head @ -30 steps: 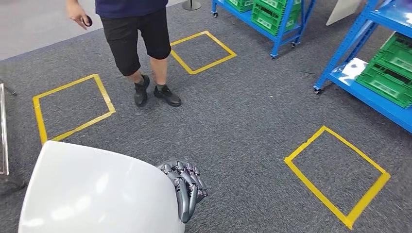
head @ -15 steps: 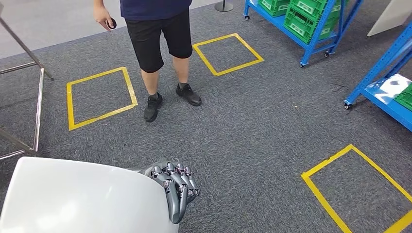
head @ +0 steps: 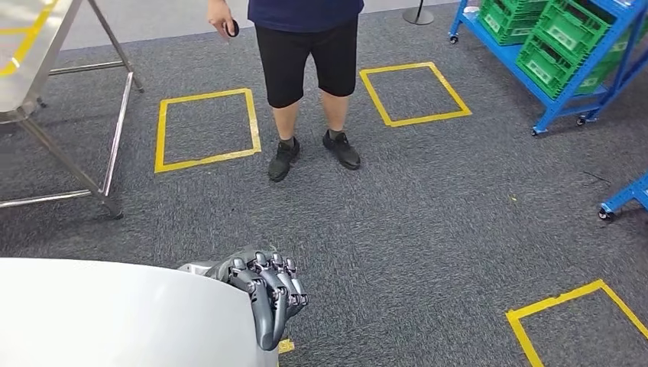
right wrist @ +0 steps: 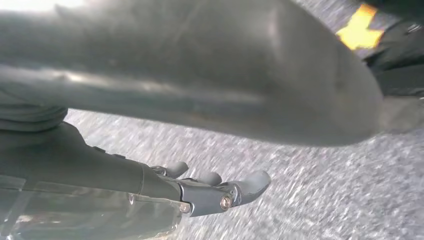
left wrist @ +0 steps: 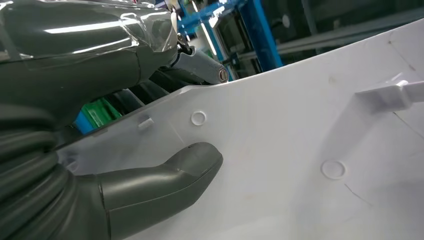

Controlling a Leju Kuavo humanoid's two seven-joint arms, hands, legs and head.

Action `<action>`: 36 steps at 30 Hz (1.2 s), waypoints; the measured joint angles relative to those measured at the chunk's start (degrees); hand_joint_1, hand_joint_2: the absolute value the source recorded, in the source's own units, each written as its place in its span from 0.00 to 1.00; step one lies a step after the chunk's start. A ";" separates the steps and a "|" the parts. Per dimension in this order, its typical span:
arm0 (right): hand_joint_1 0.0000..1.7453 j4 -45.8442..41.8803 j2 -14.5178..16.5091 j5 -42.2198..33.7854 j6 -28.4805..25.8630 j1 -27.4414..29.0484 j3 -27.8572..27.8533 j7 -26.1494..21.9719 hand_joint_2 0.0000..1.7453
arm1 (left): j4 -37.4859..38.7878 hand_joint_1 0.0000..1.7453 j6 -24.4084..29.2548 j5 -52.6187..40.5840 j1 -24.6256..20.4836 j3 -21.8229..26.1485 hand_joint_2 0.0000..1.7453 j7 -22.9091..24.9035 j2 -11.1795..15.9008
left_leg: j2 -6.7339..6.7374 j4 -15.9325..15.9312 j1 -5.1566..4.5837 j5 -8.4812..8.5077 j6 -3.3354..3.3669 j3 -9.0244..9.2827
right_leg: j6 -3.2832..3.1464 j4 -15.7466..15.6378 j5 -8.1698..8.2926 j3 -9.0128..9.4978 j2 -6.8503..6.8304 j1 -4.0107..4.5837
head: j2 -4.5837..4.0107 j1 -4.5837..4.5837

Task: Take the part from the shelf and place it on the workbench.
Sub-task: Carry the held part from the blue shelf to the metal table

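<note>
— What is being carried?

— A big white part (head: 115,313) is held low in the head view, right by the robot's body. Its edge is gripped by the left hand (head: 264,294), with the dark fingers hooked over the rim. In the left wrist view, the thumb (left wrist: 165,182) is seen pressed flat on the part's inner side.

— And the right hand (right wrist: 215,192)?

— Its fingers are stretched out above the grey carpet (head: 428,222). Nothing is seen in them.

— What has been changed in the last second?

— The whole picture has been swung round, so the robot is judged to have turned. The things on the floor were not moved. The blue shelf (head: 500,46) with its green crates (head: 565,34) has been pushed off to the far side. A shiny metal workbench (head: 30,53) has been brought into view in the other corner.

— Is that good?

— Yes, probably. The part has been taken from the shelf already. The workbench is well apart from the robot, though, so more walking is likely needed. A person (head: 306,46) is stood near the path and should be kept clear of.
</note>
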 joint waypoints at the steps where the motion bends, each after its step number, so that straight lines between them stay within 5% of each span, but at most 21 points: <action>1: 0.00 0.03 -0.04 0.01 0.00 0.09 0.00 0.02 0.00 | 0.00 1.00 0.00 0.00 0.10 -0.01 1.00 0.00 -0.01 | -0.93 0.01 -0.04 -0.03 0.02 0.02 | 0.14 2.83 -0.65 -1.83 0.26 -0.02 | 0.00 0.07; 3: 0.00 0.08 -0.05 0.01 0.00 0.13 0.00 0.03 0.00 | 0.00 1.00 0.00 0.00 0.18 -0.01 1.00 0.00 -0.01 | -2.82 0.08 0.00 -0.13 -0.09 0.17 | 1.06 1.96 0.94 -2.42 0.48 -0.23 | -0.01 0.08; 5: 0.00 0.13 -0.09 0.02 0.00 0.08 0.00 0.02 0.00 | 0.00 1.00 0.00 0.00 0.19 0.00 1.00 0.00 -0.01 | -4.58 0.46 0.12 -0.41 -0.51 0.28 | 2.17 -5.92 4.93 0.60 2.20 -0.73 | -0.01 0.14; 8: 0.00 0.24 -0.18 0.00 0.00 -0.04 0.00 0.02 0.00 | -0.03 1.00 -0.02 -0.01 0.22 0.03 1.00 0.00 0.01 | -6.54 1.20 0.00 -0.99 -1.43 -0.12 | 1.16 -12.21 7.67 3.45 4.45 -0.75 | -0.01 0.28; 10: 0.00 0.26 -0.19 -0.04 0.04 -0.27 0.00 0.07 0.00 | -0.05 1.00 -0.07 -0.24 0.26 0.06 1.00 0.02 0.04 | -7.18 1.33 0.16 -1.13 -1.85 -0.35 | 0.01 -12.31 7.77 3.85 3.27 -0.49 | -0.01 0.26; 12: 0.00 0.26 -0.15 -0.30 0.09 -0.32 0.00 0.32 0.00 | -0.09 1.00 -0.15 -0.86 0.20 0.09 1.00 0.13 0.05 | -4.61 3.26 0.17 -2.25 -2.34 -1.14 | -0.83 -12.43 7.67 4.27 2.04 -0.47 | -0.01 -0.01; 14: 0.00 0.30 -0.05 -0.62 0.26 -0.07 0.00 0.68 0.00 | -0.08 1.00 -0.19 -1.43 0.12 0.06 1.00 0.32 0.03 | -0.71 9.31 0.21 -5.25 -2.79 -4.09 | -1.49 -12.49 7.34 4.69 0.69 -0.23 | -0.01 -0.36; 17: 0.00 0.32 0.08 -0.77 0.62 0.26 0.00 0.88 0.00 | 0.14 1.00 -0.18 -1.62 0.12 -0.07 1.00 0.79 0.01 | 0.96 18.16 0.56 -7.97 -2.92 -9.40 | -1.87 -12.48 6.86 4.93 -1.66 0.29 | -0.01 -0.45; 19: 0.00 0.32 0.20 -0.74 0.55 0.11 0.00 0.60 0.00 | 0.22 1.00 -0.14 -1.62 0.07 -0.09 1.00 1.05 -0.03 | 1.53 14.46 0.45 -5.13 -2.45 -7.88 | -1.89 -12.48 6.50 5.29 -3.06 0.56 | 0.00 -0.46; 21: 0.00 0.34 0.44 -0.71 0.46 -0.18 0.01 0.19 0.00 | 0.22 1.00 -0.05 -1.60 -0.11 -0.05 1.00 1.13 -0.10 | 4.34 6.44 -0.27 -1.76 -1.39 -3.61 | -1.74 -12.52 6.03 5.88 -4.23 0.87 | 0.00 -0.39; 23: 0.00 0.37 0.63 -0.69 0.49 -0.55 0.01 -0.03 0.00 | 0.26 1.00 0.34 -1.32 -0.41 0.04 1.00 1.17 -0.12 | 6.25 2.31 -1.08 -0.80 -0.60 -1.45 | -1.29 -12.62 5.60 6.34 -5.40 1.04 | 0.00 -0.33; 26: 0.00 0.39 0.71 -0.64 0.97 -1.16 0.08 0.19 0.00 | 0.31 1.00 0.94 -0.08 -0.19 0.63 1.00 1.27 0.49 | 4.17 1.13 -1.17 -0.55 -0.21 -0.93 | -0.60 -12.92 5.13 6.96 -6.72 1.05 | -0.01 -0.35; 28: 0.00 0.39 0.79 -0.65 1.22 -1.18 0.16 0.44 0.00 | 0.22 1.00 -0.43 0.40 0.46 1.69 1.00 1.23 1.33 | 2.54 -0.23 -0.70 0.16 0.10 0.05 | -0.52 -10.37 3.85 5.92 -4.20 0.91 | -0.01 -0.16; 30: 0.00 0.36 0.88 -0.66 1.45 -0.74 0.21 0.72 0.00 | 0.11 1.00 -2.50 0.14 1.49 3.27 1.00 1.24 2.30 | 0.84 -0.76 -0.38 0.47 0.32 0.45 | -0.76 -3.28 1.41 2.02 -0.88 0.62 | -0.01 0.09; 32: 0.00 0.27 0.95 -0.58 1.73 -0.31 0.25 0.90 0.00 | 0.01 1.00 -3.89 -0.50 2.74 4.55 1.00 1.48 2.96 | -1.15 -0.73 -0.31 0.44 0.33 0.48 | -0.43 2.61 0.12 -1.86 0.04 0.31 | -0.01 0.22; 34: 0.00 0.15 1.05 -0.48 1.96 -0.19 0.30 0.90 0.00 | -0.17 1.00 -4.46 -1.02 3.60 5.27 1.00 2.07 3.31 | -3.19 -0.53 -0.11 0.24 0.07 0.61 | 0.80 0.17 2.41 -1.89 0.41 -0.24 | -0.01 0.27; 36: 0.00 0.04 1.15 -0.43 2.04 -0.24 0.33 0.91 0.00 | -0.45 1.00 -4.63 -1.32 4.07 5.84 1.00 2.85 3.50 | -5.04 0.08 0.13 -0.23 -0.62 0.63 | 2.06 -7.84 6.40 1.16 2.22 -0.84 | -0.01 0.35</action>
